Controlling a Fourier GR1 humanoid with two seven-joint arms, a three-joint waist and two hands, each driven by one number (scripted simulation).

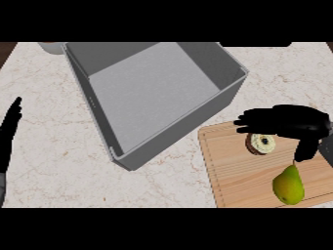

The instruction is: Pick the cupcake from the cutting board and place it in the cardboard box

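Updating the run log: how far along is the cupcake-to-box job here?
Done: nothing yet; the cupcake sits on the cutting board, beside the pear. In hand: the right hand is over the cupcake, fingers spread, not closed round it. To do: grasp, lift, carry to the grey box and release. The left hand rests open at the left edge.

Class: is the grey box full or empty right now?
Empty: the box shows only bare floor; the cupcake is on the cutting board.

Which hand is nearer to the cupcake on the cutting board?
Right. The right hand is at the cupcake, overlapping its far edge; the left hand rests open at the view's left edge, beyond the box.
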